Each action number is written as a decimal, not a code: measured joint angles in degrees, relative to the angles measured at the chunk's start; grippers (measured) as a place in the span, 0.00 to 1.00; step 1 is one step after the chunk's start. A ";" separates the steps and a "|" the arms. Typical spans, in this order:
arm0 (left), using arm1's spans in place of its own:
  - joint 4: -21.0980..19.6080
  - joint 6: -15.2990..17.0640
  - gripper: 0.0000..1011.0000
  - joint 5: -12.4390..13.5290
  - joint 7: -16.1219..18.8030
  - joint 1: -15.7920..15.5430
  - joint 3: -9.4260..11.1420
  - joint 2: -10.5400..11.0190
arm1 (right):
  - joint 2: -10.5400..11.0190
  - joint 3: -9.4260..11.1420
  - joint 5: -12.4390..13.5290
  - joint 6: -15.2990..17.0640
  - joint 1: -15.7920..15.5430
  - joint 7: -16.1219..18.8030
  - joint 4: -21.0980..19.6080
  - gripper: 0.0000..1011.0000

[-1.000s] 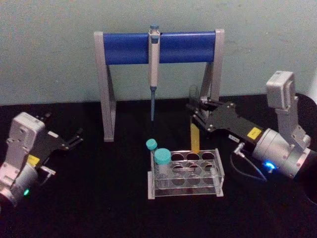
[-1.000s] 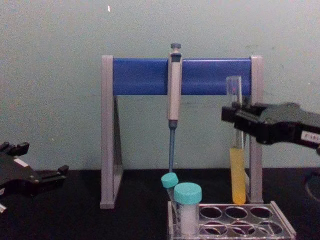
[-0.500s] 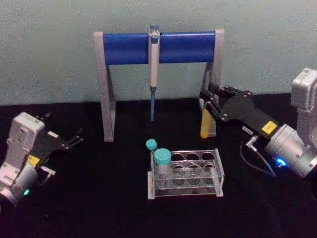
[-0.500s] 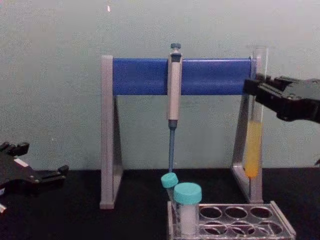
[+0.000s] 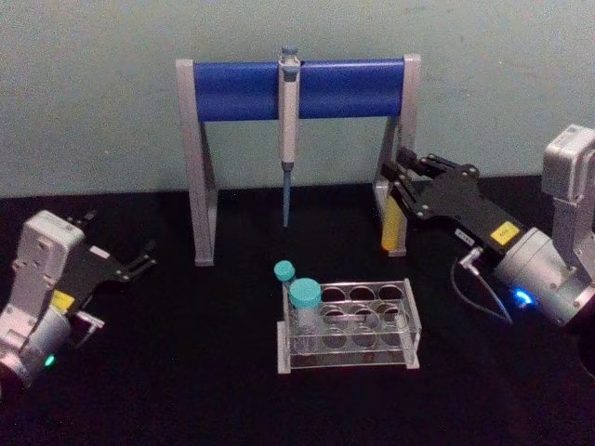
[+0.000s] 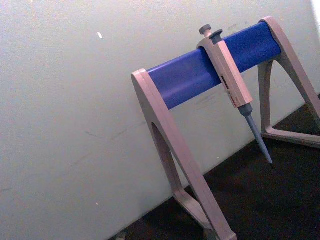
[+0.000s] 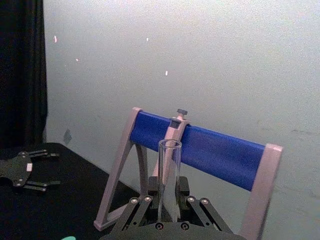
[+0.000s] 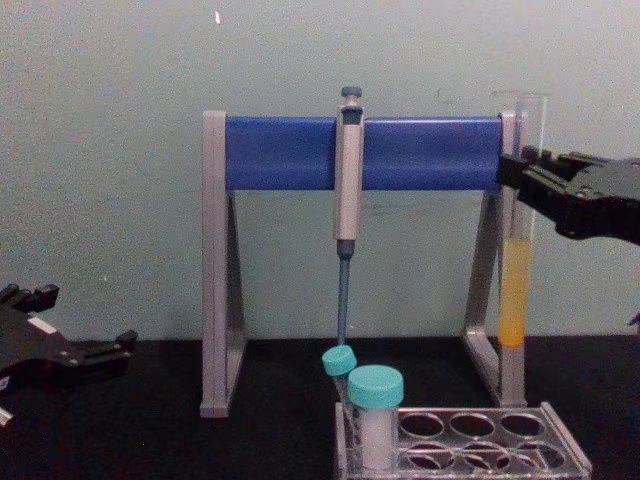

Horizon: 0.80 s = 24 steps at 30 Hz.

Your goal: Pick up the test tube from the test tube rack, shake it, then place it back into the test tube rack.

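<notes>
The test tube (image 8: 517, 290), a long clear tube with yellow liquid in its lower part, hangs upright in the air in front of the stand's right leg. My right gripper (image 8: 520, 185) is shut on its upper part. The head view shows the test tube (image 5: 393, 223) behind the right end of the test tube rack (image 5: 411, 323), well clear of it. In the right wrist view its open mouth (image 7: 169, 145) rises between the right gripper's fingers (image 7: 145, 200). My left gripper (image 5: 116, 237) rests open at the table's left side, holding nothing.
A grey-and-blue pipette stand (image 5: 297, 88) stands behind the rack, with a pipette (image 5: 288, 121) hanging from its bar. Two teal-capped vials (image 5: 304, 295) sit in the rack's left holes (image 8: 375, 385). The other holes of the test tube rack (image 8: 560, 445) hold nothing. The tabletop is black.
The right gripper has carried the test tube up from just above the rack's back row and off to the right, near the stand's right leg. The left arm has not moved.
</notes>
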 joint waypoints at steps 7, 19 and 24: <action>0.00 0.00 0.99 0.00 0.00 0.00 0.00 0.00 | -1.26 -1.46 0.73 -0.11 2.39 3.39 2.67 0.23; 0.00 0.00 0.99 0.00 0.00 0.00 0.00 0.00 | 1.34 -3.70 7.77 1.46 3.21 12.63 1.96 0.23; 0.00 0.00 0.99 0.00 0.00 0.00 0.00 0.00 | 5.12 -3.79 10.06 4.97 1.95 14.31 -1.42 0.23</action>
